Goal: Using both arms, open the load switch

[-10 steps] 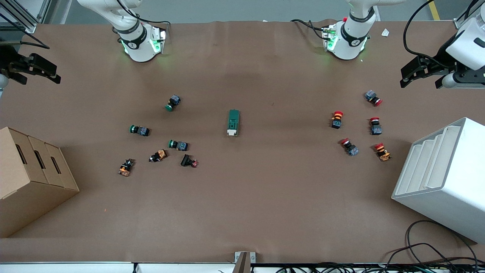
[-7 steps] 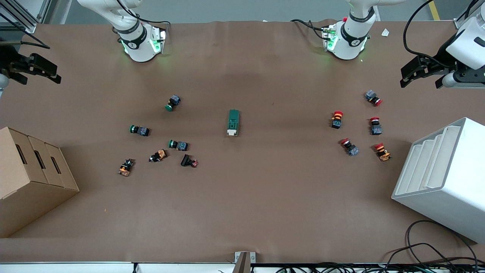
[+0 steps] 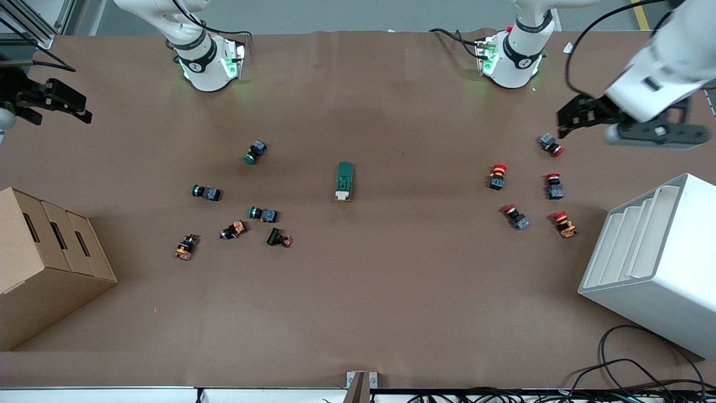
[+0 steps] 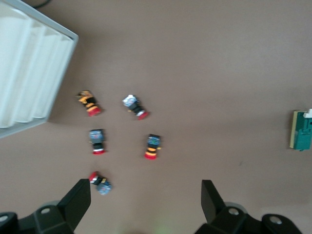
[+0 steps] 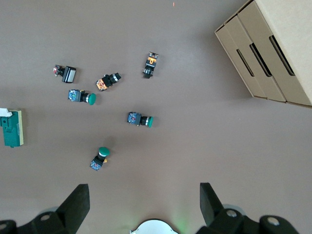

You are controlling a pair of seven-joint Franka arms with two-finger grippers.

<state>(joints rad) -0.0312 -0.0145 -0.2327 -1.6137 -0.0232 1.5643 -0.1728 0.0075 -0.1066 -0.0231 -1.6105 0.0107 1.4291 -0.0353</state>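
The load switch [image 3: 344, 181] is a dark-green block with a white toggle end, lying alone in the middle of the table. It shows at the edge of the left wrist view [image 4: 303, 129] and of the right wrist view [image 5: 11, 128]. My left gripper [image 3: 562, 124] hangs open in the air over the table near a red-capped button [image 3: 551, 145], far from the switch; its fingers are wide apart and empty [image 4: 145, 187]. My right gripper [image 3: 85, 109] waits open and empty over the right arm's end of the table [image 5: 144, 190].
Several green-capped and orange push buttons [image 3: 263, 214] lie scattered toward the right arm's end, and several red-capped ones [image 3: 498, 176] toward the left arm's end. A cardboard box [image 3: 45, 257] and a white slotted rack [image 3: 654, 263] stand at the two ends.
My left arm has swung inward toward the table's middle, and its gripper is now over the red-capped buttons. The right arm and the switch have not moved.
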